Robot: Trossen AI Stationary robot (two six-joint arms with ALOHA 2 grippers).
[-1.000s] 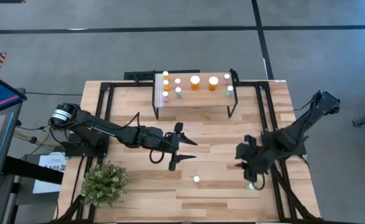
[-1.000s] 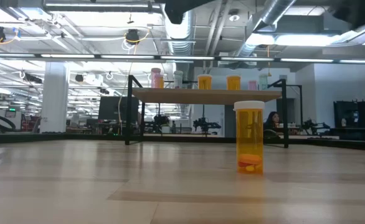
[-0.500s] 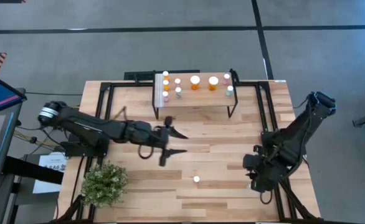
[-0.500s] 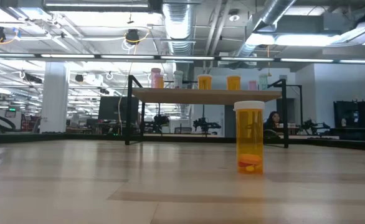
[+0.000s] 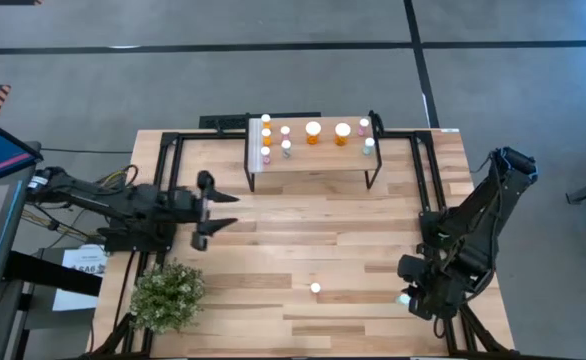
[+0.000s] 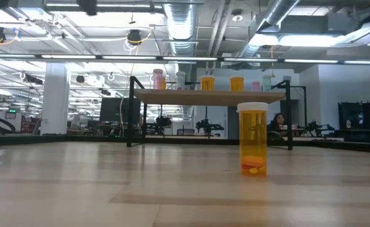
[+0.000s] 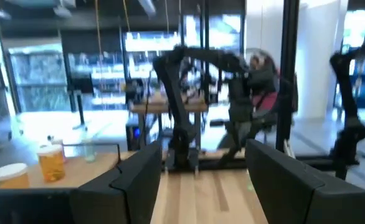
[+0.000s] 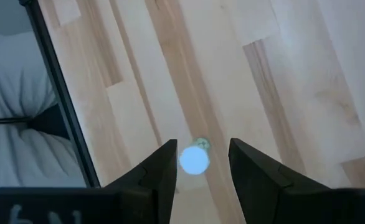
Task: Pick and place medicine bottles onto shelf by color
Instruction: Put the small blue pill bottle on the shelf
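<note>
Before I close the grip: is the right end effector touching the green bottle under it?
Apart. In the right wrist view the green bottle's white cap sits between the right end effector's fingers, with table visible on both sides.

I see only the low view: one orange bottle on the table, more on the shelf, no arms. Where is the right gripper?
Observer: The right gripper hangs open above a green bottle, near the table's right front corner.
Operator: And the left one?
Observer: The left gripper is open and empty, left of the shelf.
Operator: How many bottles are off the shelf?
Observer: Two: the green bottle and your orange bottle.
</note>
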